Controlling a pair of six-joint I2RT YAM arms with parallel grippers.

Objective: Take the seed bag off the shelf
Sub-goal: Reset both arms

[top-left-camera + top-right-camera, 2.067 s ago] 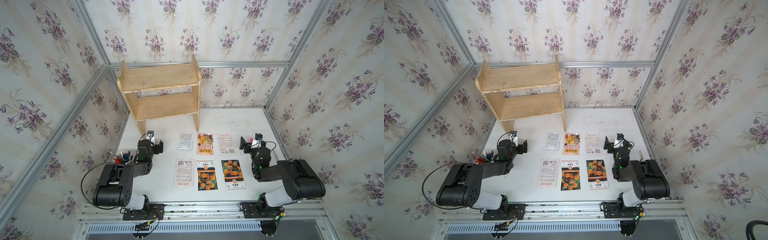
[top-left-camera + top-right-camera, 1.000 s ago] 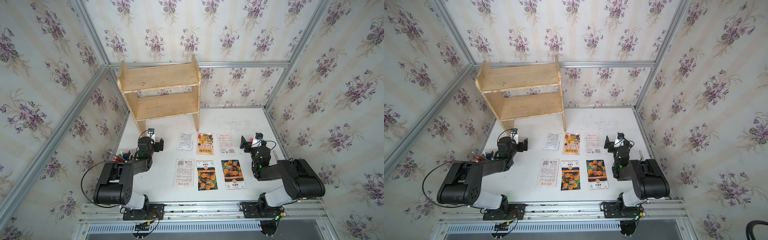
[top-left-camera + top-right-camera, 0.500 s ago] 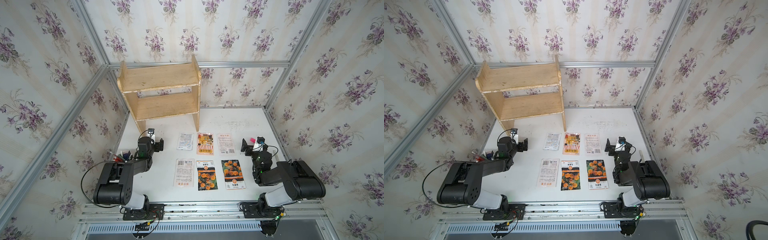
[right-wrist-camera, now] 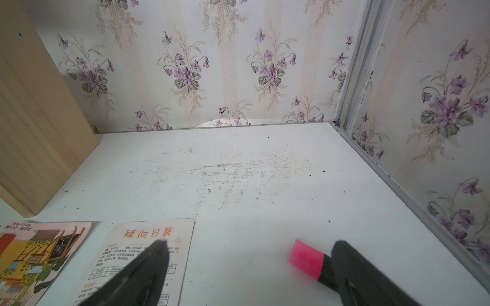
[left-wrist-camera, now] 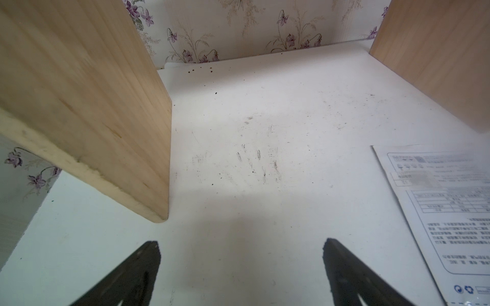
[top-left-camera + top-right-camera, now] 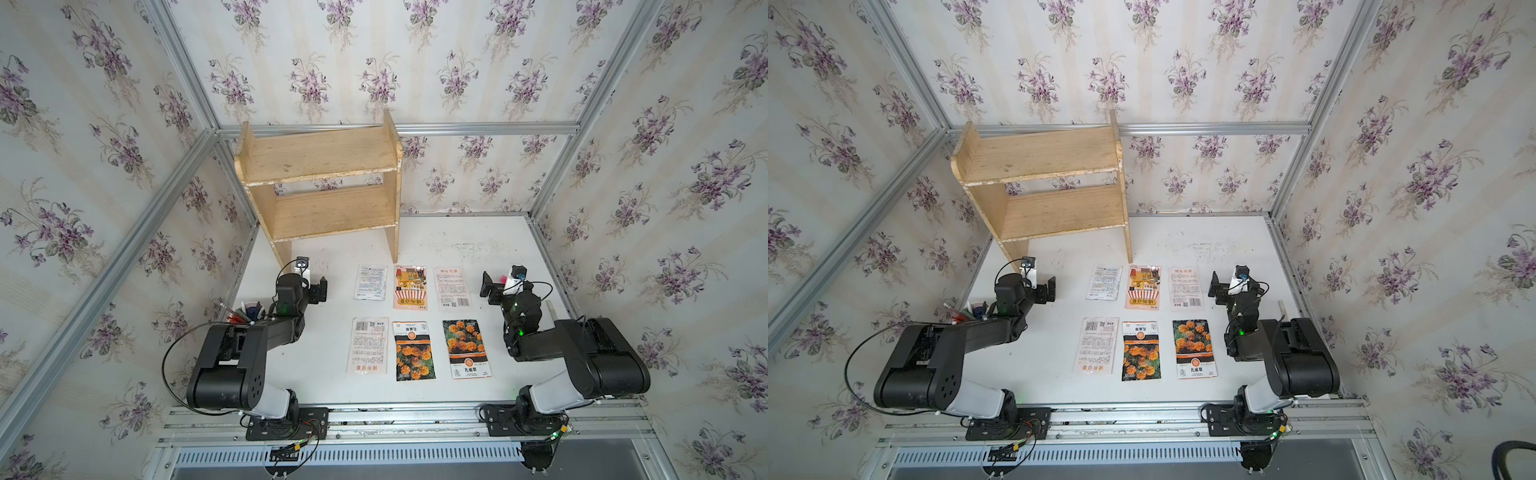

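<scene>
1. Both boards of the shelf (image 6: 320, 160), upper centre-left in a top view, lie bare
2. Six seed bags (image 6: 409, 286) lie flat mid-frame on the table (image 6: 457, 237); the job looks finished
3. Spread and empty: left gripper (image 5: 240, 246), right gripper (image 4: 250, 243)

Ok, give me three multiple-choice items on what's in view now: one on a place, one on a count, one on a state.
1. Where does the shelf stand?
A. in the far corner, on the left gripper's side
B. at the near rail
C. dead centre

2. How many seed bags lie on the table?
A. four
B. six
C. eight

3. How do the left gripper's jaws stand?
A. shut on a seed bag
B. shut on nothing
C. open, holding nothing

Answers:
1 A: both top views show it against the far wall on that side.
2 B: there are two rows of three.
3 C: the left wrist view shows its fingers wide apart over bare table.
</scene>
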